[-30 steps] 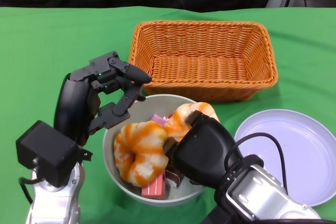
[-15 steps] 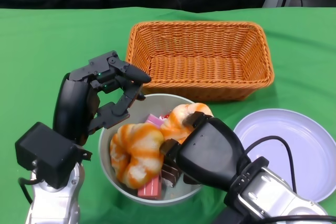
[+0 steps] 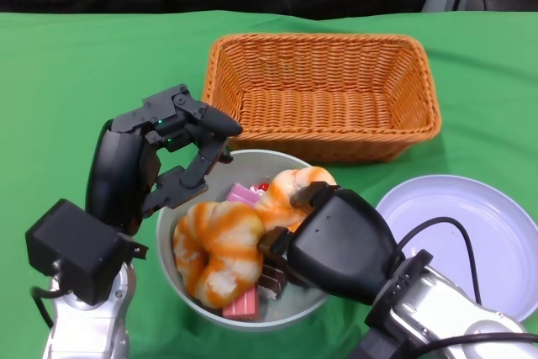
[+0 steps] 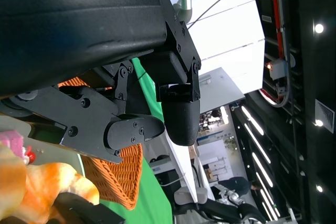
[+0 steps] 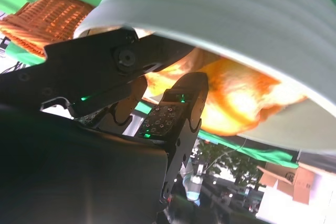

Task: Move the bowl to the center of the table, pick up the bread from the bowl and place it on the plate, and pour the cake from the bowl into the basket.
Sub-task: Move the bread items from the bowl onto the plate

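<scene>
A grey bowl (image 3: pixel 252 166) sits at the near middle of the green table. It holds two orange-and-white breads (image 3: pixel 220 240) (image 3: pixel 286 195) and pink and brown cake pieces (image 3: pixel 242 304). My right hand (image 3: pixel 340 245) is over the bowl's right rim, its fingers reaching inside beside the right-hand bread. The right wrist view shows the bowl's outer wall (image 5: pixel 220 19), a bread (image 5: pixel 236 98) and my fingers (image 5: pixel 173 114) at the rim. My left hand (image 3: pixel 160 153) hovers over the bowl's left rim with its fingers closed and nothing in it.
An orange wicker basket (image 3: pixel 324 94) stands just behind the bowl and has nothing in it. A pale lavender plate (image 3: pixel 475 241) lies to the right of the bowl, also bare. Green cloth stretches to the left and far side.
The bowl has slid a little to the left with my right hand over it. My left hand has stayed where it was.
</scene>
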`<state>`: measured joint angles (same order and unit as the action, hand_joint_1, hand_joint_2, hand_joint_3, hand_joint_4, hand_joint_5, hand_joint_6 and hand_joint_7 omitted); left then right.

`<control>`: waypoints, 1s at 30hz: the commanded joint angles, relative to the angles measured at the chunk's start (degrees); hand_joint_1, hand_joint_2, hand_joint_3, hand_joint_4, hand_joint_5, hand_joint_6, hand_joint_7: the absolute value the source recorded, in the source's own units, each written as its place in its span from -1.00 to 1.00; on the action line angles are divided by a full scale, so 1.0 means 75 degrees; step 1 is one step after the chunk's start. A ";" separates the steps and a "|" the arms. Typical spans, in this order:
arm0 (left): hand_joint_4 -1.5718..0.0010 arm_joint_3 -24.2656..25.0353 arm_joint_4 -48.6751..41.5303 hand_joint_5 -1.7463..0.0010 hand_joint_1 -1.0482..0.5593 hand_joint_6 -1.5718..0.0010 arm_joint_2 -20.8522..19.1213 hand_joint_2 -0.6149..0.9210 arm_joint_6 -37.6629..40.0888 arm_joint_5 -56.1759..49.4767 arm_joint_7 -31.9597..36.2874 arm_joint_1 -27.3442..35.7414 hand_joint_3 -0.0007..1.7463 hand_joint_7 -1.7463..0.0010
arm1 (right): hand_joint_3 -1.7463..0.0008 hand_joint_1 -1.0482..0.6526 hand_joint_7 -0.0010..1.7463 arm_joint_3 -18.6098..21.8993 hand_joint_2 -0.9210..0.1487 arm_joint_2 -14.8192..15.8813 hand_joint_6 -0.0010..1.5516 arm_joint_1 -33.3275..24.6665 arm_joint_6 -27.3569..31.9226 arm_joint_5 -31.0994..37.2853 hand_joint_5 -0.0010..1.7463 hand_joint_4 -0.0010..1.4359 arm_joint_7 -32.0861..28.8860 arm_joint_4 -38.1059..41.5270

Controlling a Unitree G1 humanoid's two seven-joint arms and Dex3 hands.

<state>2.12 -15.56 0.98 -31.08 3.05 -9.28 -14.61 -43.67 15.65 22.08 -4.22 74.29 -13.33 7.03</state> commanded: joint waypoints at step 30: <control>0.03 0.0077 -0.0237 -0.59 0.19 -0.09 -0.0140 0.83 -0.0058 0.0175 0.0021 -0.0079 -0.29 -0.15 | 1.00 -0.19 -0.98 0.0434 -0.90 0.0225 0.48 -0.0099 -0.0608 -0.0534 -0.11 0.31 -0.1347 0.0154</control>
<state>2.23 -17.16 0.73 -31.35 4.06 -9.30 -14.77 -41.07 16.29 22.35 -8.93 70.55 -23.64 9.04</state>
